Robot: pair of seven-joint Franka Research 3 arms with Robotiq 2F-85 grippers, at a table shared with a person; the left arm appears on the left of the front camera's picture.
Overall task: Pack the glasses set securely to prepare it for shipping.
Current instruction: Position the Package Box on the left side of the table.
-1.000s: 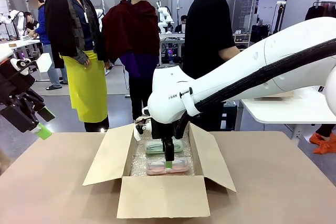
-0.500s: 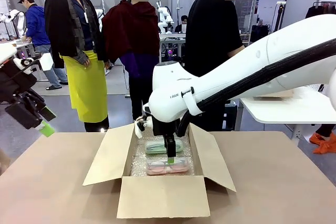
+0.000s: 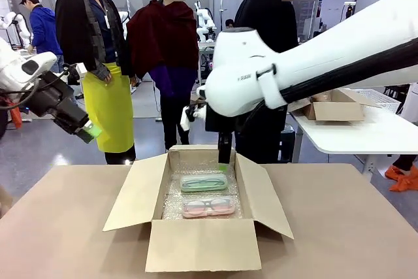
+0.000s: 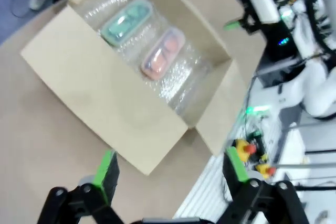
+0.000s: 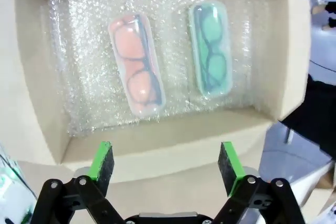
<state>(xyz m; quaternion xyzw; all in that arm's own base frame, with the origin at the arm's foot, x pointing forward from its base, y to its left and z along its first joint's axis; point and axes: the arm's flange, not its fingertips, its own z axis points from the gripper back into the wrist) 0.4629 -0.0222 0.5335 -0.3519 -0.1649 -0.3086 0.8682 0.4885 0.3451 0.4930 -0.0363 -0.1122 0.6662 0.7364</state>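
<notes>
Mint-green case and pink case lie side by side, not touching, on bubble wrap inside the open box. Bare lining shows around both, and the flaps spread outward. The right gripper hangs open and empty above the box's right side; its wrist view shows eyeglasses inside each case. The left gripper, also open and empty, is high at the left, well apart from the box.

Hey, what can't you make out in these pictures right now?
- Left wrist view: motion blur smears the contents of the pink case and mint-green case.
- Front view: the near wall of the cardboard box hides its floor nearest the camera.
- Right wrist view: bubble wrap covers the box bottom.
</notes>
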